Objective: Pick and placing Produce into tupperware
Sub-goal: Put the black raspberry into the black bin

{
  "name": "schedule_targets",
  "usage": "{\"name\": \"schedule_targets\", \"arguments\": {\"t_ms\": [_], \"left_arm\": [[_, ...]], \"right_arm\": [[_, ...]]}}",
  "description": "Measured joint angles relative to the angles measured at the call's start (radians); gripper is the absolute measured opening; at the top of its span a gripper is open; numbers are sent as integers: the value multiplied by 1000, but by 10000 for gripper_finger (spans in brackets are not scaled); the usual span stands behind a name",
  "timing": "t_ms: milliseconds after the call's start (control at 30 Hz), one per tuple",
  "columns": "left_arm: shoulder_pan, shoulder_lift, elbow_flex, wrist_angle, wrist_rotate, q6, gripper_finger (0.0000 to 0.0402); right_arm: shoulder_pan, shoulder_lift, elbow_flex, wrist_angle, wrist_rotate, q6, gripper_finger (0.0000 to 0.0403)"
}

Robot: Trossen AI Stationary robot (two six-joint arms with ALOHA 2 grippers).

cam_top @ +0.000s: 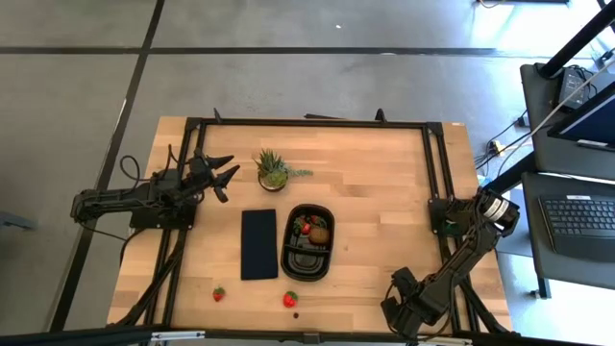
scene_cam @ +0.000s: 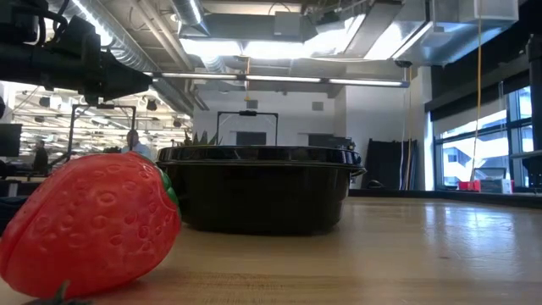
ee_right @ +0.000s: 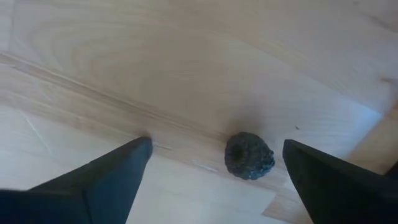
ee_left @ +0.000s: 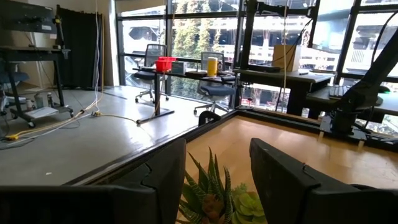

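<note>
My right pincer (ee_right: pixel 211 162) hangs wide apart over a dark berry (ee_right: pixel 249 155) on the wooden surface (cam_top: pixel 384 192), near its front edge and well right of the tupperware (cam_top: pixel 307 242). The tupperware holds strawberries and a kiwi (cam_top: pixel 318 234). Two strawberries (cam_top: pixel 290 299) lie in front of it. My left pincer (cam_top: pixel 229 175), fingers apart and empty, hovers beside the potted plant (cam_top: pixel 274 169), behind the tupperware.

This is an open-plan office or robotics lab. The low view shows exposed ceiling ducts (scene_cam: pixel 178 51) and strip lights (scene_cam: pixel 279 79) across the upper frame, with a person (scene_cam: pixel 133 142) at a desk at far left. The left wrist view shows tall windows (ee_left: pixel 186 43), rolling office chairs (ee_left: pixel 152 62) and desks (ee_left: pixel 273 78). At the high view's right edge sits a laptop (cam_top: pixel 579 216) beside the wooden worktop (cam_top: pixel 384 192), on a concrete floor (cam_top: pixel 77 106).
</note>
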Motion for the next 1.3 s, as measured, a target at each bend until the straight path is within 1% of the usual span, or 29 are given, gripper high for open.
{"name": "schedule_targets", "arguments": {"t_ms": [100, 333, 533, 733, 1100, 1300], "left_arm": [[0, 0, 0, 0, 0, 0, 171], [0, 0, 0, 0, 0, 0, 171], [0, 0, 0, 0, 0, 0, 171], [0, 0, 0, 0, 0, 0, 171], [0, 0, 0, 0, 0, 0, 171], [0, 0, 0, 0, 0, 0, 171]], "right_arm": [[0, 1, 0, 6, 1, 1, 356], [-1, 3, 0, 25, 5, 3, 286], [-2, 4, 0, 28, 22, 1, 240], [0, 5, 1, 13, 74, -3, 205], [-1, 5, 1, 2, 82, -3, 154], [-1, 5, 0, -4, 85, -3, 118]]}}
